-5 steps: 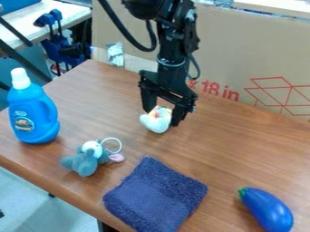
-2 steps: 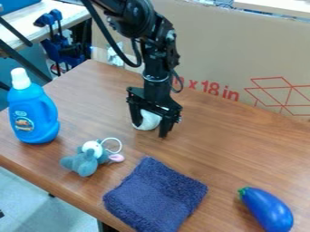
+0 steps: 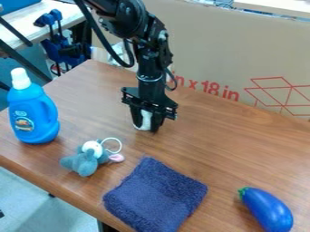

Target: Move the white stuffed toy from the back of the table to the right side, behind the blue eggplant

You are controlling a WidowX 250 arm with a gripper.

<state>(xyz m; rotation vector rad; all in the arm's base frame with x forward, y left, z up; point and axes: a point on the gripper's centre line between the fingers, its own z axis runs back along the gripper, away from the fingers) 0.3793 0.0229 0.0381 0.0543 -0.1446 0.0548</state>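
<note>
Only a pale strip of the white object (image 3: 146,118) shows between the fingers, so its full shape is hard to make out; the top edge cuts off the arm (image 3: 124,20). The hand (image 3: 146,127) points straight down, closed around the object, low over the worktop (image 3: 224,149). Nearer the camera lie a fuzzy grey plush toy (image 3: 86,162) and a thick, nubby navy cloth (image 3: 155,197); a smooth blue plastic bottle (image 3: 35,115) stands at the left, a glossy blue eggplant (image 3: 266,210) lies at the lower right.

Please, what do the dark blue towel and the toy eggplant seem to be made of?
Dark blue towel: probably cotton terry, matte; its surface looks fuzzy.
Toy eggplant: perhaps plastic, slightly glossy; its skin looks smooth, with a soft sheen.
</note>
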